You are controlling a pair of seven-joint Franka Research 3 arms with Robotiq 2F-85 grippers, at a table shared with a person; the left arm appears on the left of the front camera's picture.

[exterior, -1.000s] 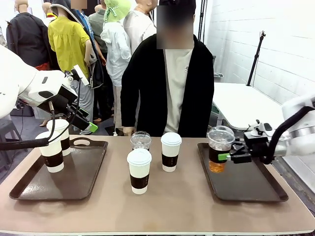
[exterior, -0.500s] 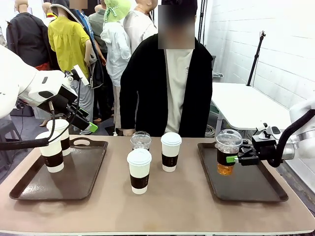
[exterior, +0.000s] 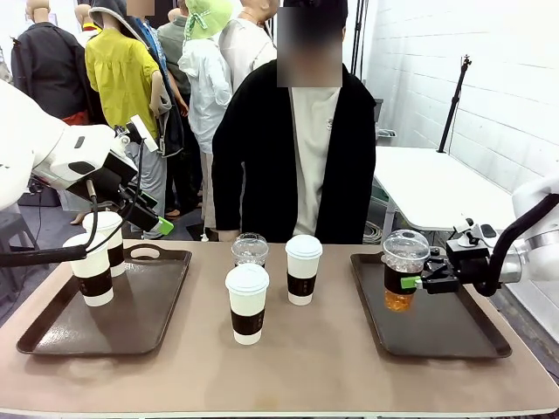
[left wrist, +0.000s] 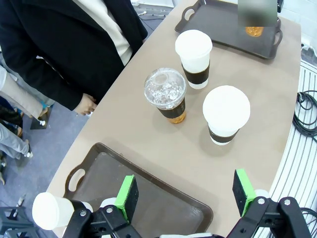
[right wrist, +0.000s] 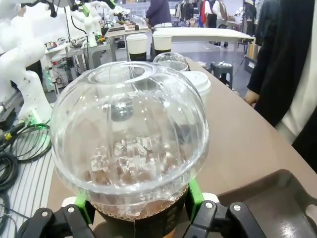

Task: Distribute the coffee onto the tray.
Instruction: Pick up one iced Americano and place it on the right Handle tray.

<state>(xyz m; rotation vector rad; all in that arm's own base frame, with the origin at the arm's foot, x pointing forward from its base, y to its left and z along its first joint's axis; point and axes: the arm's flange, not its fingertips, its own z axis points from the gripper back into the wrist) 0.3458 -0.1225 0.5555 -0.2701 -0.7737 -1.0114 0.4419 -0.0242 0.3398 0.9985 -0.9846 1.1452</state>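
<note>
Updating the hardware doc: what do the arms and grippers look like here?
Both arms are glossy white with rounded links: left arm, right arm. Each gripper is black with bright green pads on its fingers: left gripper, right gripper. A black cable loops along the right wrist; thin black cables hang by the left one.

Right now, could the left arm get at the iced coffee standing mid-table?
Probably yes. The left arm hovers above the left tray, jaws open and empty, and only bare table lies between that tray and the mid-table iced coffee.
</note>
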